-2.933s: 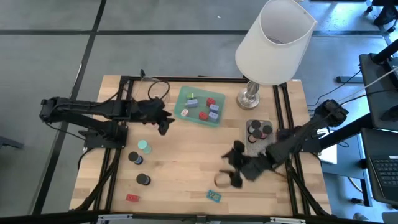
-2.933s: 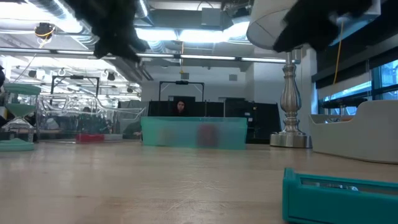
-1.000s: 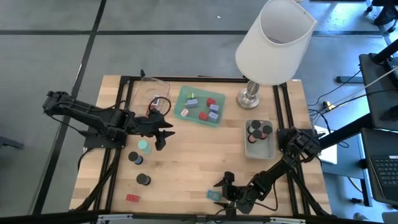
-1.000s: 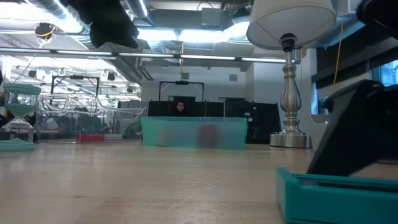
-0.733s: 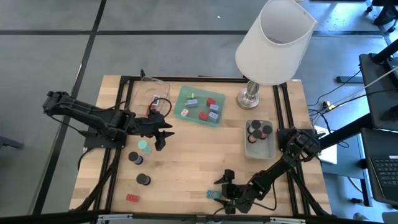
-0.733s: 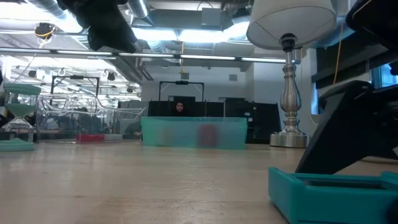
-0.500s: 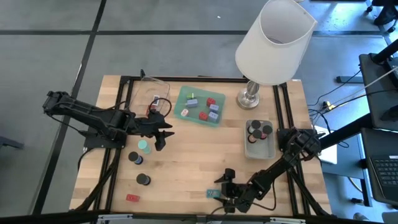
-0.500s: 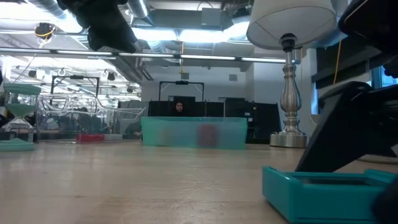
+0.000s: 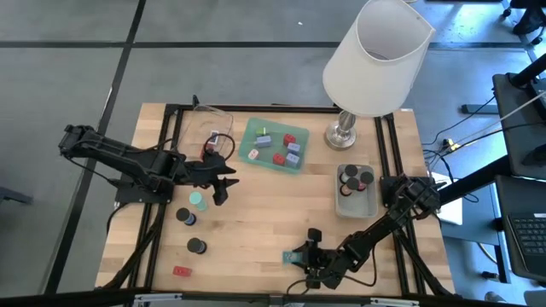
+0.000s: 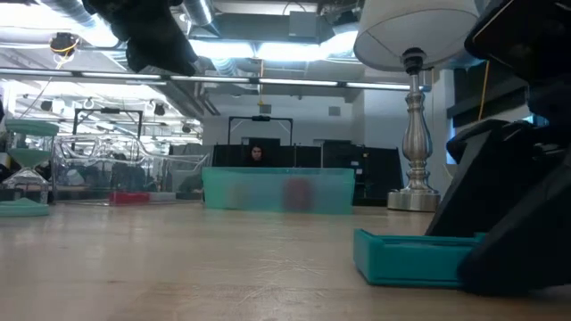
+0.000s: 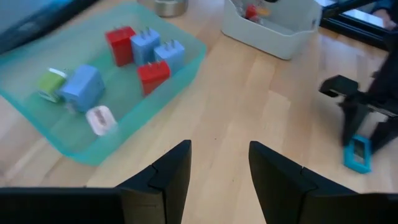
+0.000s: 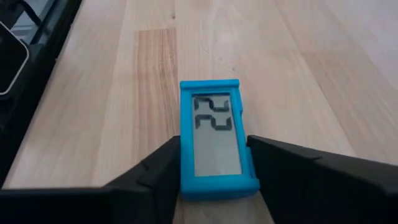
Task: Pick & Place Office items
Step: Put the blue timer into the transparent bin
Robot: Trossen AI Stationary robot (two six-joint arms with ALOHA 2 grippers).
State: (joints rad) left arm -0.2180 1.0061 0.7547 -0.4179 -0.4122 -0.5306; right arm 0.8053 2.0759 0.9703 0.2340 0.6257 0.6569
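Note:
A flat teal rectangle (image 12: 213, 137) lies face up on the wood near the table's front edge, and my right gripper (image 9: 305, 259) is shut on it. My left gripper (image 9: 221, 184) hangs open above the table's left half, close to a mint-green cap (image 9: 198, 201), with nothing between its fingers. Two black caps (image 9: 186, 217) (image 9: 197, 247) and a flat red rectangle (image 9: 181, 272) rest on the wood at the front left. Red, blue and white blocks lie in the green tray (image 9: 256, 159). My right gripper pinches the teal rectangle by its two long sides (image 12: 185, 163) between the two fingers, at the end nearest the gripper. The fingers slant down from the table's right and run along the rectangle. It lies flat on the wood (image 10: 406, 260).
A grey tray (image 9: 363, 205) with black caps stands at the right. The big white-shaded lamp (image 9: 376, 56) has its base (image 9: 343, 135) at the back right. A clear tray (image 9: 211, 122) sits at the back left. Bare wood lies in the table's middle.
My right gripper has shut on the teal rectangle, one finger coming in on each long side. The rectangle has slid a little along the wood away from the near edge.

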